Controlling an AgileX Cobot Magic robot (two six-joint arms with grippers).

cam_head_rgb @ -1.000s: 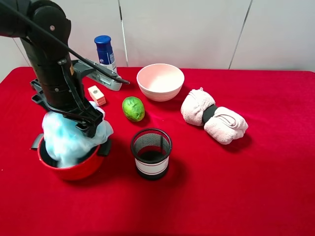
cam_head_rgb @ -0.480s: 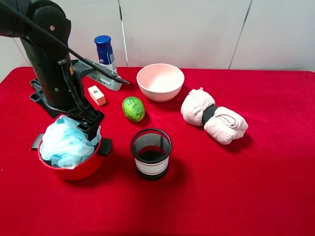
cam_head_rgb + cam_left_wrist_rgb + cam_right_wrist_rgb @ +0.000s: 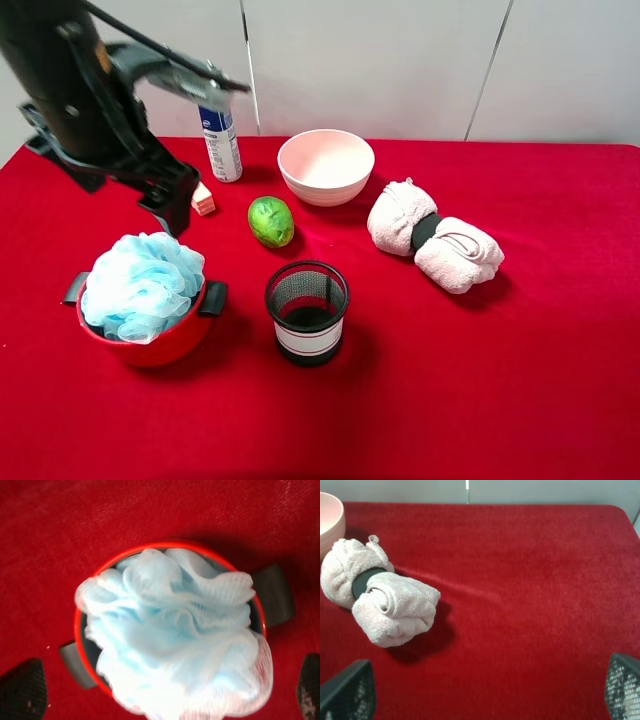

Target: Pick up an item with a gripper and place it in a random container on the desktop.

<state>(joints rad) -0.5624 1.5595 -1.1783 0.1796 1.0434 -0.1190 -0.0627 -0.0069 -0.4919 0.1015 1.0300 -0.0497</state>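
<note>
The light blue mesh pouf point(image 3: 143, 285) sits in the round red pot point(image 3: 160, 345) at the front left of the red desktop point(image 3: 480, 380), bulging above the rim. My left gripper point(image 3: 172, 208) is open and empty, raised above and behind the pot, clear of the pouf. In the left wrist view the pouf point(image 3: 175, 640) fills the pot point(image 3: 165, 545), and the left gripper point(image 3: 165, 700) has its fingertips point(image 3: 22, 690) spread wide. My right gripper point(image 3: 485, 690) is open and empty over bare cloth; it does not show in the exterior view.
A black mesh cup point(image 3: 307, 311) stands right of the pot. A green fruit point(image 3: 271, 221), a pink bowl point(image 3: 326, 166), a blue-capped bottle point(image 3: 222, 140) and a small box point(image 3: 203, 198) lie behind. A rolled pink towel point(image 3: 434, 236) lies at the right, also in the right wrist view point(image 3: 385, 600).
The left gripper let go of the pouf, opened, and rose up and back from the pot. The pouf settled into the pot.
</note>
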